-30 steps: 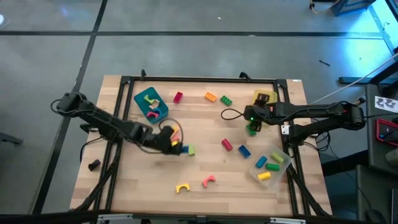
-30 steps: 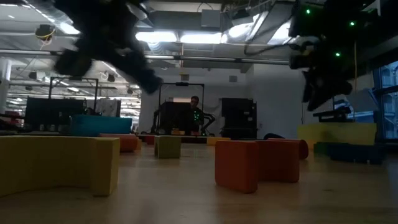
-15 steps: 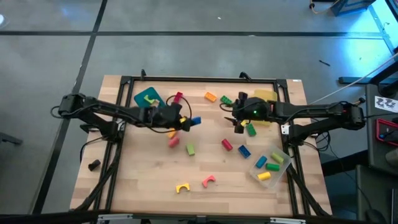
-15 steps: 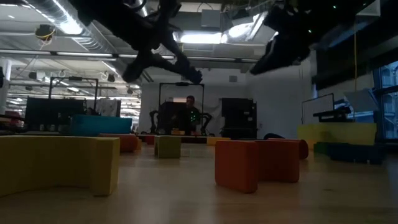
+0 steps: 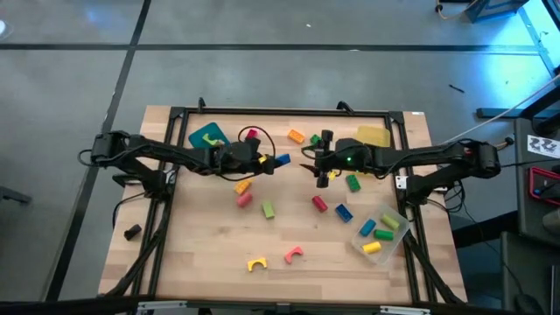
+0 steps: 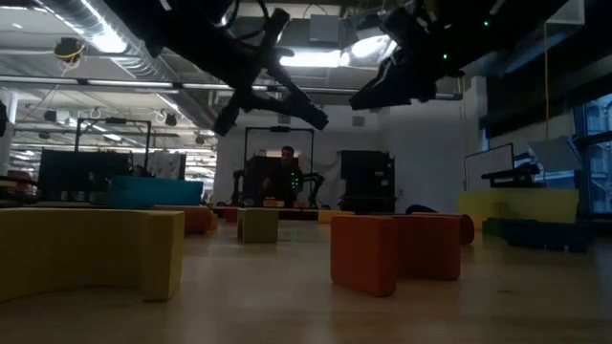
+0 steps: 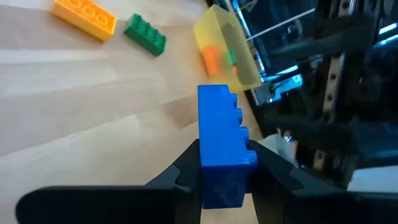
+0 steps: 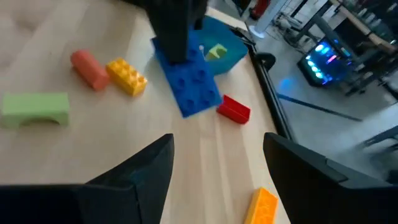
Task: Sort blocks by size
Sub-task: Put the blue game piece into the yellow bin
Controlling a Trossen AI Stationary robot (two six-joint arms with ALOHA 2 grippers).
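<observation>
Blue brick [image 7: 222, 148] clamped in the left gripper [image 5: 269, 163], lifted mid-table toward the empty, spread right gripper [image 5: 312, 166] — handover, probably.

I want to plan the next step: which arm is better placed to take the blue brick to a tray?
Left. The left gripper already clamps the blue brick above the table, while the right gripper faces it open and empty.

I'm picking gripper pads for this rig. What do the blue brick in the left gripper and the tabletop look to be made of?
Blue brick: likely hard moulded plastic, smooth and slightly glossy; uniform colour, crisp edges and round studs point to that. It is clamped in the left gripper.
Table: looks like light wood, matte or lightly sealed; visible grain lines and plank seams, though a laminate cannot be ruled out.
</observation>
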